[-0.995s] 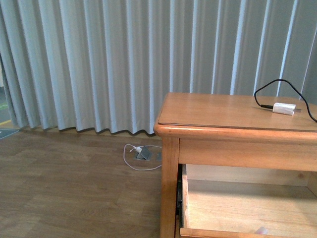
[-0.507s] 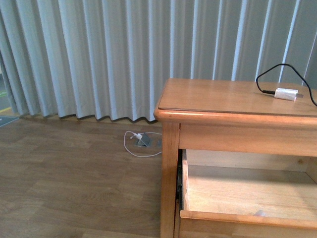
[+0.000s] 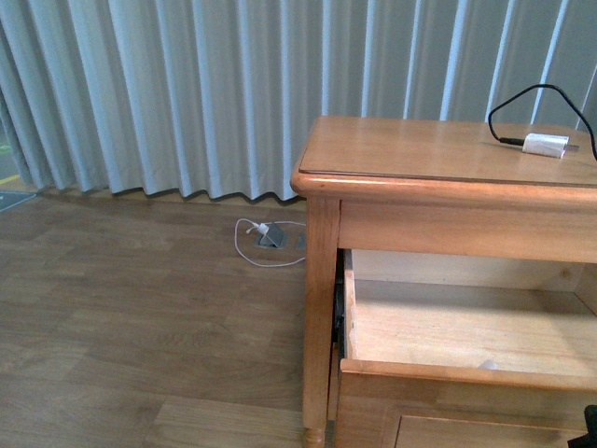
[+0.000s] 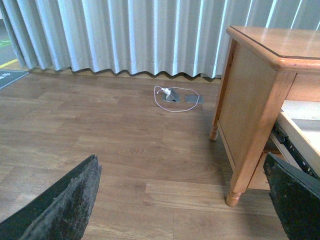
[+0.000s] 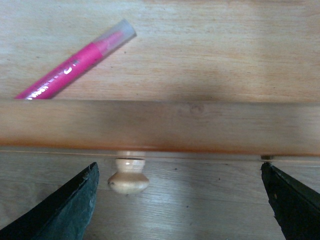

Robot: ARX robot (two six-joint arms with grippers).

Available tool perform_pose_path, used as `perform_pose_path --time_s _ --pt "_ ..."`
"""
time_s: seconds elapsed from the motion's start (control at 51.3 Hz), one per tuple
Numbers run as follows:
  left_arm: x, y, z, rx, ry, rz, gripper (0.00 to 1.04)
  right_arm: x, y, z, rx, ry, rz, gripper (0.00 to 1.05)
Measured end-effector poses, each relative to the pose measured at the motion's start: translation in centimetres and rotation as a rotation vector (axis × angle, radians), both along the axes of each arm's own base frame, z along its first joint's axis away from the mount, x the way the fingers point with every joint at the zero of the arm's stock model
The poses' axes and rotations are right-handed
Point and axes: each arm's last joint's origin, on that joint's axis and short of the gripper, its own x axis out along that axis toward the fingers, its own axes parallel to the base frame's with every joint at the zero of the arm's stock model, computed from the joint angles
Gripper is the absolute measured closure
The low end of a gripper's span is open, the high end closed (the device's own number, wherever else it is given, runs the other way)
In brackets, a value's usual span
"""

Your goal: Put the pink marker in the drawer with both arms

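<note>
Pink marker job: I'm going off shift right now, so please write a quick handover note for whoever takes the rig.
Left gripper: open, empty, out over the floor beside the cabinet.
Right gripper: open, empty, facing the drawer front near the knob.
Pink marker: lying flat inside the open drawer.
Done: marker is in.
Left: probably only pushing the drawer shut, if that is wanted.

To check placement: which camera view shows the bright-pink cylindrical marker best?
The right wrist view: the bright-pink cylindrical marker lies on the pale wooden drawer floor, nearly all visible. The front view shows perhaps a pale speck; the left wrist view shows none.
</note>
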Motion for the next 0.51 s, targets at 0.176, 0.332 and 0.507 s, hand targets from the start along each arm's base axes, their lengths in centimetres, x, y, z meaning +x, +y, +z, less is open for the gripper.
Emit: perform_pose_path --time_s 0.176,0.332,0.507 --pt "0.0 0.0 0.0 0.0 0.0 0.0 0.06 2.3 0.1 -0.9 -0.016 -0.061 -0.018 0.08" --pt "0.0 0.0 0.0 0.0 0.0 0.0 0.06 4.8 0.2 -0.5 -0.031 -0.154 -0.037 0.08" --pt "0.0 0.0 0.0 0.0 0.0 0.0 0.06 7.8 0.4 -0.2 -0.043 -0.235 -0.044 0.08"
